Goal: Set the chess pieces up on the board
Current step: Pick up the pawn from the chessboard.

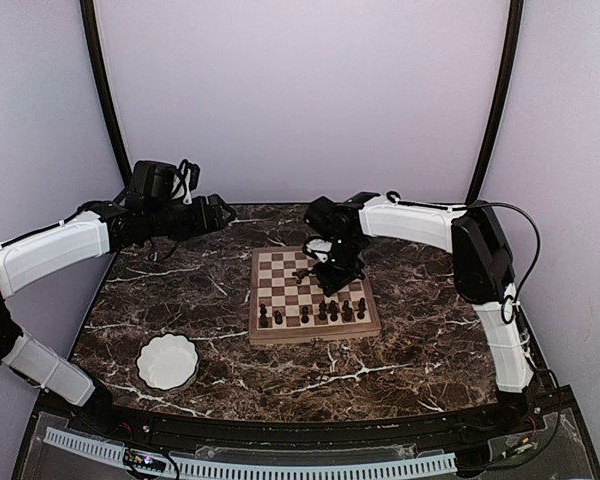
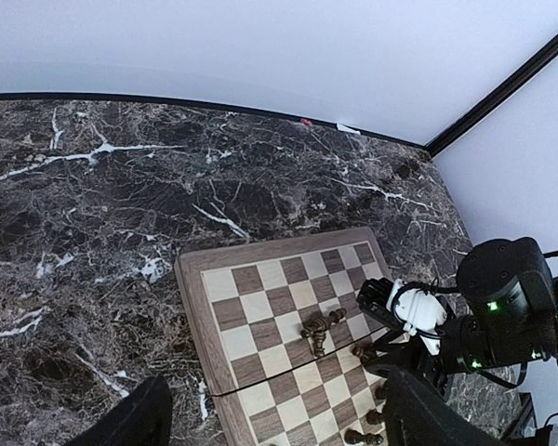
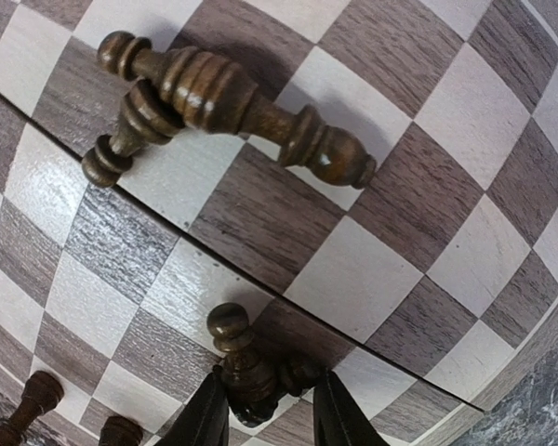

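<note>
The right gripper is closing on a toppled piece mid-way across the board. Two toppled pieces lie crossed just ahead of it, toward the table's left edge. The left gripper, fingers spread, hangs farther off.

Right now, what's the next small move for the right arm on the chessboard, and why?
Probably finish closing on the toppled piece and lift it with the right gripper. Its fingers are already around that piece, which lies on the board, so it needs picking up. The two toppled pieces farther up can follow.
</note>
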Robot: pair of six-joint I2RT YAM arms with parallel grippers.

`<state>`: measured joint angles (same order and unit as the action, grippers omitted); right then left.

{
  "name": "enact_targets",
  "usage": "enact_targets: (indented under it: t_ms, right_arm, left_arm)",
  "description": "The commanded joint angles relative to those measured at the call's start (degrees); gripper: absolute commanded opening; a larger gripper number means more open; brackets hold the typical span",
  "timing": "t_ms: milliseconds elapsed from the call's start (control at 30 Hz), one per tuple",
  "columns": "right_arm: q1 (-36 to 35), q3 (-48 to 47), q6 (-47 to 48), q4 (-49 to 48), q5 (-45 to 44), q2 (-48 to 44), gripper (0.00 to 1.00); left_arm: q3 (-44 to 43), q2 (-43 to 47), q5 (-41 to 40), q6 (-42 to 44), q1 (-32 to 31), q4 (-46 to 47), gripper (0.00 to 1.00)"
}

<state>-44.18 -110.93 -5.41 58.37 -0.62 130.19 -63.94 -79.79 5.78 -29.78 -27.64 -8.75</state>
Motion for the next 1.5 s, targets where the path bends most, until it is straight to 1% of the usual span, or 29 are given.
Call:
enact_targets:
  t_ms: [0, 133, 267, 367, 533, 733, 867, 967, 1033, 1233, 1367, 1467]
  right_arm:
    - [-0.29, -0.78, -0.65, -0.29, -0.9, 1.93, 0.25]
    - [-0.29, 0.1, -0.48, -0.94, -0.46, 1.32, 0.12]
    - [-0.29, 2.4, -0.31, -2.63, -1.33, -0.54, 0.08]
    - [-0.2, 2.72, -0.05, -3.19, -1.65, -1.24, 0.08]
    - [-0.2, 2.26, -0.42, -3.01, -1.53, -2.88, 0.06]
    - [-0.12, 7.61, 0.69, -9.69, 0.23, -9.96, 0.05]
    - [-0.03, 9.09, 1.29, -10.04, 0.22, -10.41, 0.05]
    - [0.0, 9.87, 1.64, -10.33, 0.36, -10.81, 0.04]
    - [-0.07, 11.37, 2.74, -12.42, 3.32, -12.59, 0.04]
    - [-0.16, 16.46, 8.24, -19.83, 11.27, -19.23, 0.07]
    - [-0.27, 16.52, 9.48, -20.29, 14.87, -19.65, 0.08]
    - [-0.53, 16.35, 9.69, -20.49, 15.42, -19.13, 0.08]
  left_arm:
    - [0.41, 1.39, 1.81, 0.25, 0.04, 0.64, 0.8]
    - [0.59, 0.28, 3.98, 0.91, 0.06, 1.72, 0.76]
    - [0.09, -3.05, 8.01, 1.46, -0.04, 2.26, 0.71]
    - [-0.03, -5.47, 12.15, 1.76, -0.52, 3.05, 0.69]
    - [-1.56, -8.59, 15.93, 2.55, -1.61, 3.24, 0.66]
    - [-3.71, -12.01, 20.97, 2.96, -2.68, 2.75, 0.64]
    - [-6.25, -15.17, 24.41, 2.83, -3.22, 1.45, 0.63]
    - [-7.72, -16.68, 25.17, 3.11, -3.9, 0.42, 0.62]
    - [-7.98, -17.13, 25.96, 2.95, -4.07, 1.11, 0.62]
    - [-8.85, -19.6, 32.31, 0.03, -4.07, 3.39, 0.62]
    - [-9.28, -22.56, 38.1, -4.6, -4.08, 6.82, 0.63]
    - [-9.74, -25.13, 41.87, -9.24, -4.09, 11.01, 0.63]
